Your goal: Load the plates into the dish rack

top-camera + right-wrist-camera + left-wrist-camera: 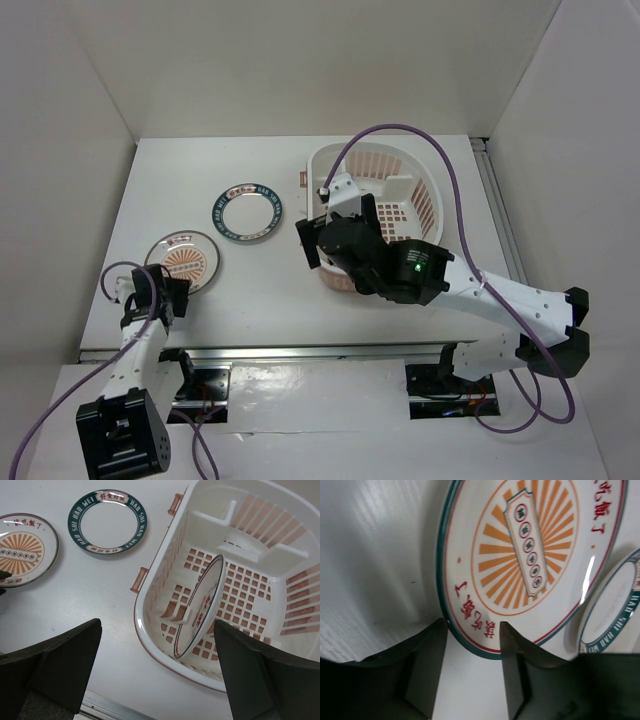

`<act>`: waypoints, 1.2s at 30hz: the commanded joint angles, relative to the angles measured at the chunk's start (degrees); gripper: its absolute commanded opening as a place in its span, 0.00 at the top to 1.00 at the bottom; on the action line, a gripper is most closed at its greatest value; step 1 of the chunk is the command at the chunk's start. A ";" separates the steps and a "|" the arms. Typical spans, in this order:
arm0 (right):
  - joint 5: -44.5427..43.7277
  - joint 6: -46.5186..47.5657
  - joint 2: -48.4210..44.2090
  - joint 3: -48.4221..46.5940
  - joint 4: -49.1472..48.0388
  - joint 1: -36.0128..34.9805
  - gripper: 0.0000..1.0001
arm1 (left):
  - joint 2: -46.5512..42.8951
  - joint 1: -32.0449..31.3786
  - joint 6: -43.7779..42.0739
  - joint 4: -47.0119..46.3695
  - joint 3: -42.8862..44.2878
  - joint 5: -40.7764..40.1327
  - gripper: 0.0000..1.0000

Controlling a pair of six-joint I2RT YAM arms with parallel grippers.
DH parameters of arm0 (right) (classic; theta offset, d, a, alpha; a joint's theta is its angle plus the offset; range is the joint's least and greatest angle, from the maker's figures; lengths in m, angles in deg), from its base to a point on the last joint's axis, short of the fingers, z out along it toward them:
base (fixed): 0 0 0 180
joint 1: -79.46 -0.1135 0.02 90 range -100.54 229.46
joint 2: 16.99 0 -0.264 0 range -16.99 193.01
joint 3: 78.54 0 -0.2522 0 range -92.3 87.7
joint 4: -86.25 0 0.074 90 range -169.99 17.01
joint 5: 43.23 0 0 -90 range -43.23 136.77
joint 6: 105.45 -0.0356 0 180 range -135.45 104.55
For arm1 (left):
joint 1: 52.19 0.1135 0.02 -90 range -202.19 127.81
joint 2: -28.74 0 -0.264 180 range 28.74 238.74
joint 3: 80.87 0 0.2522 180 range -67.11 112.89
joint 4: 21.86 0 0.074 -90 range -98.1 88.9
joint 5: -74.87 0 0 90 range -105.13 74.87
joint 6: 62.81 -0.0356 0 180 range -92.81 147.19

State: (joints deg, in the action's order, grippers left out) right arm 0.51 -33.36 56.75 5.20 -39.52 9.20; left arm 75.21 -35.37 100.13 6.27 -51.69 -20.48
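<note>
Partly there: showing motif plate (200, 610) on edge in rack (165, 565), frame right; leaving striped plate (182, 260) and blue plate (247, 212) flat on table (260, 300), frame left. Straddling striped rim with left gripper (474, 630), seemingly unclamped; hovering right gripper (157, 630) wide, empty.

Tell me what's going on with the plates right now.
The white plate with red-green motifs already stands on edge in the dish rack. The right gripper hangs open over the rack's near rim, holding nothing. The left gripper has its jaws either side of the orange-striped plate at its rim, not yet clamped. The blue-rimmed plate lies flat on the table, untouched.
</note>
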 commanded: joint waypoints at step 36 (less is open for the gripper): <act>16.44 8.60 -2.19 4.54 -19.72 2.49 0.00 | -13.78 2.43 -5.87 19.02 20.42 -5.64 1.00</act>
State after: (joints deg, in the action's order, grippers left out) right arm 7.70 -27.96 56.22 9.44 -49.84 9.00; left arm 63.37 -33.25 99.24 22.55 -39.17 -24.54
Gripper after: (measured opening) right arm 0.999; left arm 0.211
